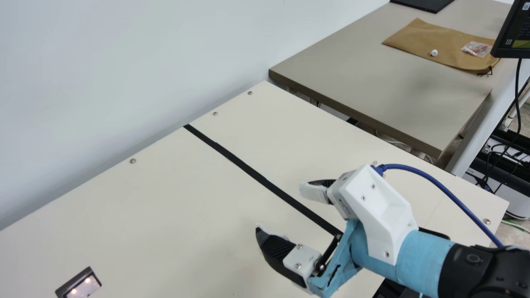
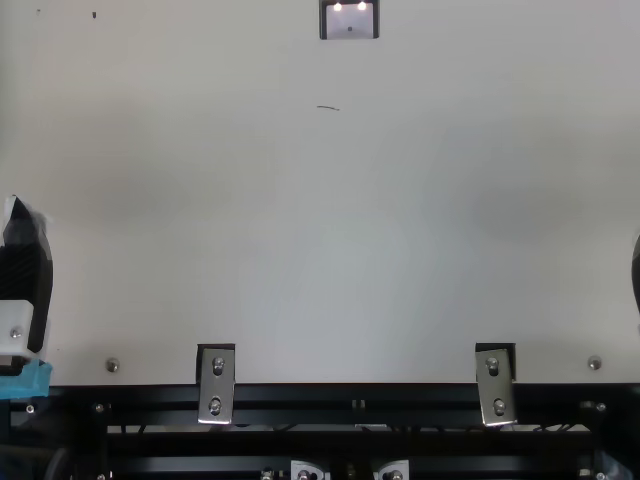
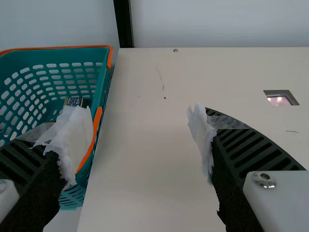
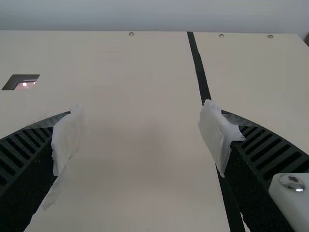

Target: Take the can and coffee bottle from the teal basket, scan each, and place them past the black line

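Note:
At the top view's left edge is my left gripper [image 2: 27, 265], one finger showing. In the left wrist view the left gripper [image 3: 137, 121] stands open, with bare table between its fingers. Beside it is the teal basket [image 3: 58, 47] with an orange rim; a small dark printed item [image 3: 73, 101] shows inside, partly behind a fingertip, and I cannot tell whether it is the can or the coffee bottle. My right gripper [image 1: 280, 210] is open and empty near the black line [image 1: 256, 176]. The right wrist view shows the right gripper [image 4: 140, 121] with the black line [image 4: 199, 67] passing behind one finger.
A lit scanner window [image 2: 349, 22] is set in the cream table [image 2: 330, 200]. A wall runs along the table's far edge. Beyond the right end stands a grey desk [image 1: 372, 82] with a brown bag [image 1: 418, 37] and part of a monitor.

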